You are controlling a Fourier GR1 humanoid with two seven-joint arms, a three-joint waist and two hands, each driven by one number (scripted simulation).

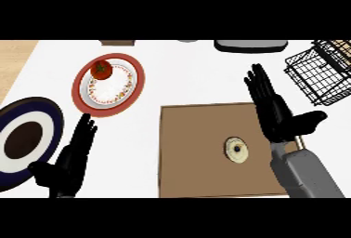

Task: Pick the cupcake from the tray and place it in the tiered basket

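A pale cupcake (237, 149) with a dark centre sits on the brown tray (192, 153), right of the tray's middle. My right hand (277, 116) hovers over the tray's right edge, fingers straight and pointing up-left, thumb spread toward the right; it is apart from the cupcake and just above-right of it. The black wire tiered basket (319, 69) stands at the upper right, partly cut off by the view's edge. My left hand (68, 165) rests open at the lower left, fingers up, holding nothing.
A red-rimmed plate (123, 88) with a tomato (101, 69) lies at the upper left. A dark blue and white plate (17, 121) lies at the far left beside my left hand. A grey object (250, 45) sits at the back edge.
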